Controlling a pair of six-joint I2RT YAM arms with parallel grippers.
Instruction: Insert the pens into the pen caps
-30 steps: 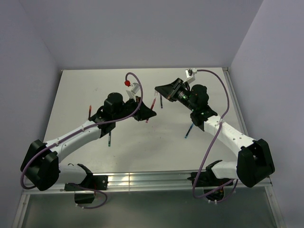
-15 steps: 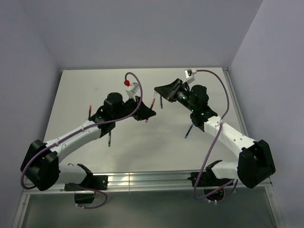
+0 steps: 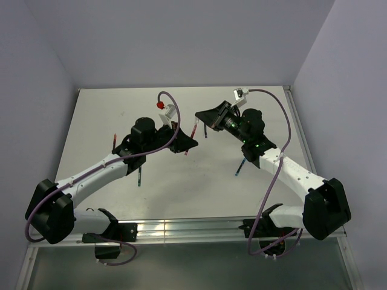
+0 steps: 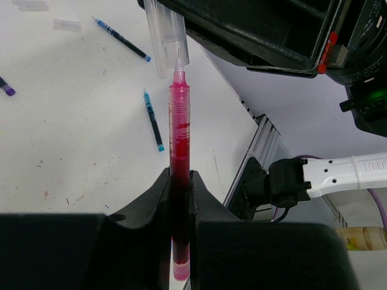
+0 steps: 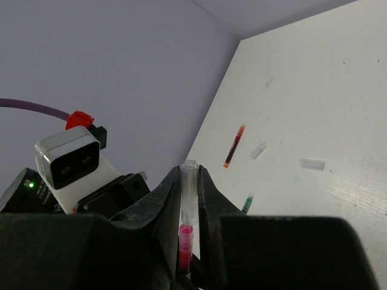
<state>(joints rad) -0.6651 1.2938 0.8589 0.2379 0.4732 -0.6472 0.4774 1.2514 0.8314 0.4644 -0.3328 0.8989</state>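
Claws of two robot arms meet tip to tip above a white table [image 3: 181, 193], in the upper middle of the overhead view. The left claw [image 4: 180, 181] presses its two black fingers onto one red pen [image 4: 179, 121], a thin straight stick with a see-through pink barrel, which stands upright down the centre of the left wrist frame. The right claw [image 5: 188, 181] pinches one clear cap [image 5: 190, 172], a short glassy tube, between its own two black fingers. The pen's fine tip sits just inside the cap's open mouth, and most of the barrel is outside it.

Three more pens lie flat on the table in the left wrist frame: a dark blue pen [image 4: 123, 40] at upper left, a light blue pen [image 4: 153, 119] left of centre, and a purple-ended pen [image 4: 6, 86] cut off by the left edge. Two loose caps [image 4: 66, 25], pale and nearly the table's colour, lie along the top left.

In the middle of the right wrist frame lie two pens, a red-ended pen [image 5: 235, 146] and a green-tipped pen [image 5: 247, 204] partly hidden by the claw, with two loose caps just to their right. The tabletop is matte, with small scuffs.
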